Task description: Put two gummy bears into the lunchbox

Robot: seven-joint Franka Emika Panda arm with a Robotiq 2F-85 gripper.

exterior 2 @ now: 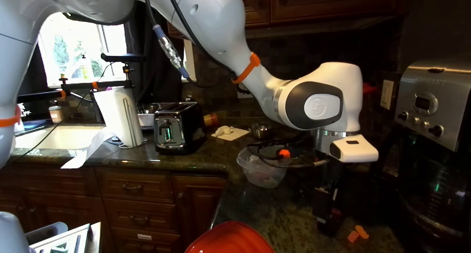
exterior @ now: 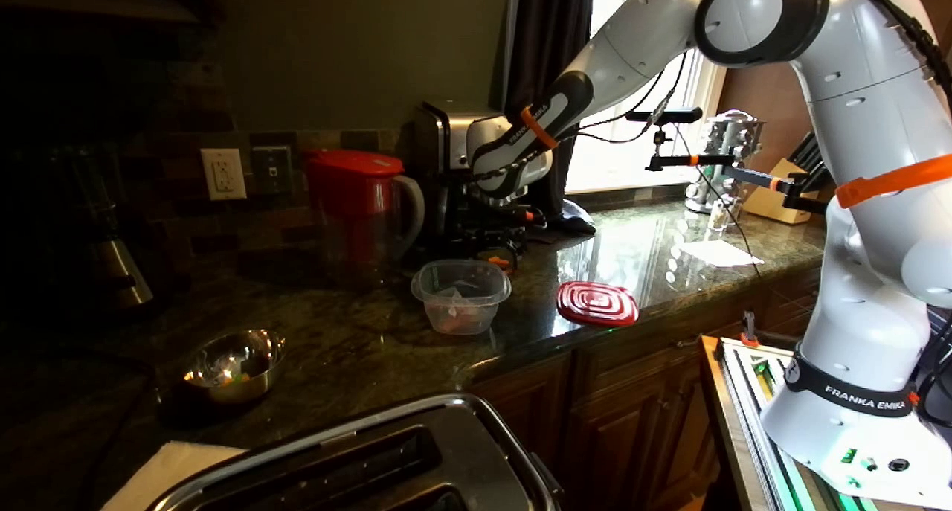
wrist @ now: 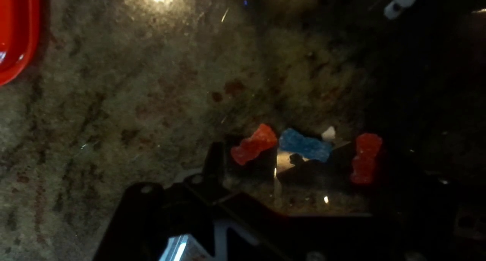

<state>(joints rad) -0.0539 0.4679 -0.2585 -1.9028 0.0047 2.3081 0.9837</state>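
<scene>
We see the gripper [exterior 2: 325, 224] with its jaws parted wide. In the wrist view one black, angular finger [wrist: 215, 158] shows; the far one sinks into shadow. Across the mouth of the gap lie three lobed, grainy-looking gummies: a reddish-orange gummy [wrist: 253, 144] nearest that finger, a blue gummy [wrist: 305, 145] just beside it, and a red gummy [wrist: 366, 158] toward the shadowed side. We cannot tell whether the jaws touch any. Beneath the jaws spreads the counter [wrist: 95, 113], polished, mottled stone. Farther out, apart from the jaws, the lunchbox [exterior: 461, 314] stands upright, a clear plastic tub with rounded corners. Also apart from them lies a glossy red lid [exterior: 597, 303], a rounded square patterned with concentric rings. Farther from the jaws than the lunchbox sits a round, shiny metal bowl [exterior: 245, 388].
</scene>
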